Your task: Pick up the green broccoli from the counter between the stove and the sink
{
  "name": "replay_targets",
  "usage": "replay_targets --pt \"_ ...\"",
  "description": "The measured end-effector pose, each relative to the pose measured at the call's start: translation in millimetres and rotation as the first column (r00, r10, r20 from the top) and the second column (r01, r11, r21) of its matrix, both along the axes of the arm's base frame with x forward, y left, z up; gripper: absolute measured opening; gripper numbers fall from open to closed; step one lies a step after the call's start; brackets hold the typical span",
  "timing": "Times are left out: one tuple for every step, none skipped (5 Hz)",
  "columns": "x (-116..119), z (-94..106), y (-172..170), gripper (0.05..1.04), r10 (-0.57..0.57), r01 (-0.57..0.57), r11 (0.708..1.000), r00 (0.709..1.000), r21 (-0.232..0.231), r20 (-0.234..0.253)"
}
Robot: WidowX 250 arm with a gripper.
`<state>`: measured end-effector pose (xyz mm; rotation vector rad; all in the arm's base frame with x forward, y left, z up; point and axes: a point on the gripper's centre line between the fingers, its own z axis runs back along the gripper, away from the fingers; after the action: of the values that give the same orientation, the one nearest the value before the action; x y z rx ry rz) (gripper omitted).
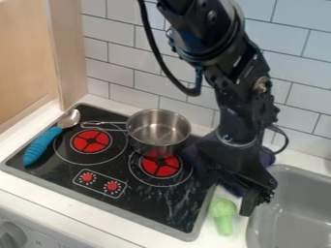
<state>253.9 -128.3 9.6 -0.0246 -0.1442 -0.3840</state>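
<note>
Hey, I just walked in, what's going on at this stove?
A robot arm has its pincer low between the stove and the sink, close to a green toy vegetable. A dark purplish cloth is behind it; whether it is gripped is unclear. A metal pot sits on the stove, and a blue-handled spoon lies across from the sink.

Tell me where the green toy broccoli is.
In the camera view, the green toy broccoli is at the lower right, on the white countertop between the black stovetop and the sink.
</note>
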Motion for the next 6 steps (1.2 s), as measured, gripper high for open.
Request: replay_targets --pt "-4.6 -5.1 0.7 0.999 -0.007 0.008 1.0 0.999 0.01 -0.033" --pt "-9.6 -9.4 -1.9 0.937 -0.028 0.029 0.999 0.998 0.021 -0.053" --pt "-15.0 -11.8 -0.8 0.622 -0.021 0.023 0.999 0.997 0.029 -0.068" --pt "-16.2 -11.8 -0.3 0.51 -0.014 0.016 0.999 0.997 0.028 -0.07" --pt "-18.6 -11.6 1.2 0.51 -0.01 0.013 0.999 0.997 0.03 -0.072" --pt "-23.4 -9.9 4.2 0.509 -0.006 0.009 0.999 0.997 0.035 -0.078"
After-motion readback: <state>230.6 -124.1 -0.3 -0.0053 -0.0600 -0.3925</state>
